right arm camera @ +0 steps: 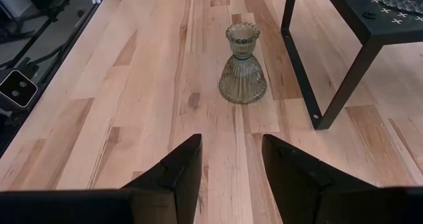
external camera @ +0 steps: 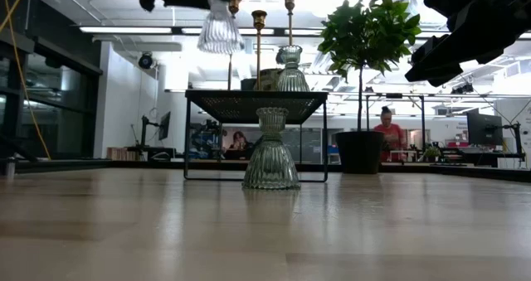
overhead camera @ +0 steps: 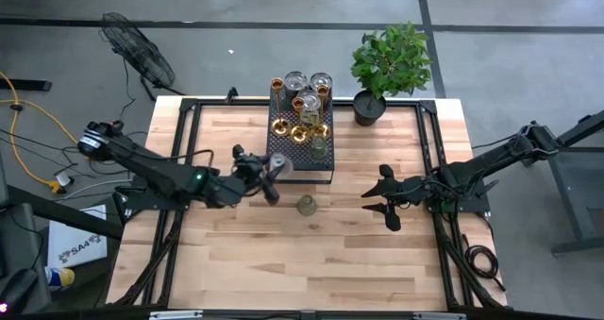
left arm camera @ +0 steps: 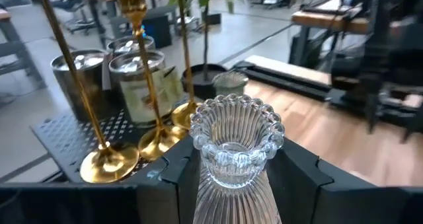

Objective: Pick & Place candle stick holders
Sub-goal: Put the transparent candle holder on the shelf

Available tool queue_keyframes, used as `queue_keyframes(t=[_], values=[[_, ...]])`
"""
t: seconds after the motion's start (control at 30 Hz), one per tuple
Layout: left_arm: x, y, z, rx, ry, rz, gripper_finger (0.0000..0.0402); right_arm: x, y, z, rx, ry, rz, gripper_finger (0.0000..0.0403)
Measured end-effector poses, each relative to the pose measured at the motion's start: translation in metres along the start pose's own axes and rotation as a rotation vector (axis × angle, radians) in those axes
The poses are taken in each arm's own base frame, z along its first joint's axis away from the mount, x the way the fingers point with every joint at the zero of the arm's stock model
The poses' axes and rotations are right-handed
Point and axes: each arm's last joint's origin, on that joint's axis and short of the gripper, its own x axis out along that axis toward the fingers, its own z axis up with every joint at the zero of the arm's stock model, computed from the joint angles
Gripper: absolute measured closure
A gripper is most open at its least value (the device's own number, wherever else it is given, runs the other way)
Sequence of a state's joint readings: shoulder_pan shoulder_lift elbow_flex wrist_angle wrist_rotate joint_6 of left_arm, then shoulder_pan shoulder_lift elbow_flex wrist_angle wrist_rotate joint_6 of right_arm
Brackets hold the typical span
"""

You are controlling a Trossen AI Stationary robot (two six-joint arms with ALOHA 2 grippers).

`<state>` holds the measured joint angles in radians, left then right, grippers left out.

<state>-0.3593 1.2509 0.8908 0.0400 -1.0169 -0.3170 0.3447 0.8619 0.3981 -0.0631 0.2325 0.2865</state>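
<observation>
My left gripper (overhead camera: 271, 176) is shut on a clear ribbed glass candle holder (left arm camera: 234, 151), held in the air by the near left corner of the black perforated stand (overhead camera: 302, 141); it also shows high in the low view (external camera: 220, 26). On the stand are three brass holders (left arm camera: 109, 161) with slender stems, silvery cups (left arm camera: 139, 78) and a glass holder (external camera: 290, 70). Another ribbed glass holder (overhead camera: 307, 205) stands on its flared base on the table in front of the stand (right arm camera: 242, 65). My right gripper (overhead camera: 385, 203) is open and empty, to that holder's right. My left gripper pinches the clear holder's ribbed body (left arm camera: 205, 187), below its beaded cup rim, between its two fingers (left arm camera: 165, 184). The fingers come roughly level from the table's left. The holder is upright, cup up, and lifted clear of the table and the stand.
A green plant in a black pot (overhead camera: 370, 105) stands at the stand's far right. The stand's legs (right arm camera: 344, 85) rise from the table by the standing holder. Bare wood (overhead camera: 283, 263) spreads across the near half of the table.
</observation>
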Motion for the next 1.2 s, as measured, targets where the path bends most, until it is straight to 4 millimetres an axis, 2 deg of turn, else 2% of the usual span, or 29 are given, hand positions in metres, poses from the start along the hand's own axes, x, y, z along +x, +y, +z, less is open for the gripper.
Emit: queue_keyframes(t=[0.37, 0.63, 1.2], values=[[0.047, -0.011, -0.002, 0.024, 0.028, 0.114, 0.0259, 0.0, 0.0, 0.0, 0.0, 0.0, 0.0, 0.0253], [0.074, -0.008, -0.017, 0.065, 0.07, 0.176, 0.0259, 0.0, 0.0, 0.0, 0.0, 0.0, 0.0, 0.0253], [0.094, 0.002, -0.022, 0.058, 0.098, 0.194, 0.0259, 0.0, 0.0, 0.0, 0.0, 0.0, 0.0, 0.0253]])
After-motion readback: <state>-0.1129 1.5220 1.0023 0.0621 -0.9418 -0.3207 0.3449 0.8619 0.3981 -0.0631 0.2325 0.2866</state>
